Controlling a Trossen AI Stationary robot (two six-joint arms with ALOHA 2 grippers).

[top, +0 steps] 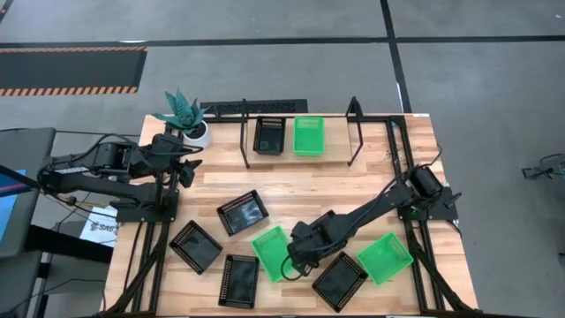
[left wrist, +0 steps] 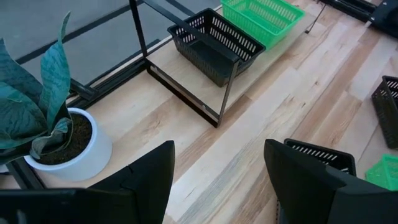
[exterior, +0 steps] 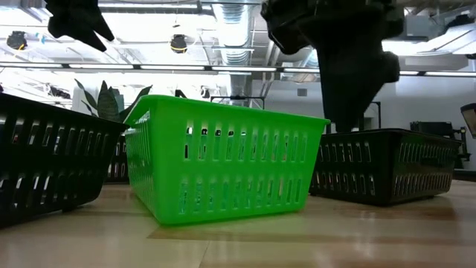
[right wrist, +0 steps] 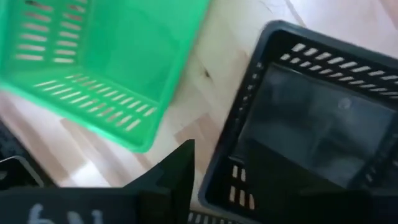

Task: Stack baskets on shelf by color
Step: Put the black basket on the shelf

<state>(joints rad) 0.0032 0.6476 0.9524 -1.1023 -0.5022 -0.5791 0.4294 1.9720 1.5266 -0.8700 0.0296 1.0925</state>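
The shelf (top: 353, 132) stands at the table's far edge. A black basket (top: 269, 135) and a green basket (top: 308, 135) rest in it side by side on their bottoms. Loose baskets lie on the near half of the table. Among them, my right gripper (top: 296, 258) points steeply down between a green basket (top: 275, 253) and a black basket (top: 339, 280). It is open, over the black basket's wall (right wrist: 233, 180). My left gripper (left wrist: 217, 186) waits open and empty near the potted plant (top: 185, 119). My right gripper comes from above at the black basket's wall on the side toward the green basket (right wrist: 93, 56). I cannot tell whether its fingers touch that wall. Both baskets sit flat on the table.
Three more black baskets (top: 242, 212), (top: 195, 246), (top: 238, 280) and a second green basket (top: 384, 258) lie on the near half. Bare wood stretches between the shelf and these baskets. The white-potted plant stands at the far left corner.
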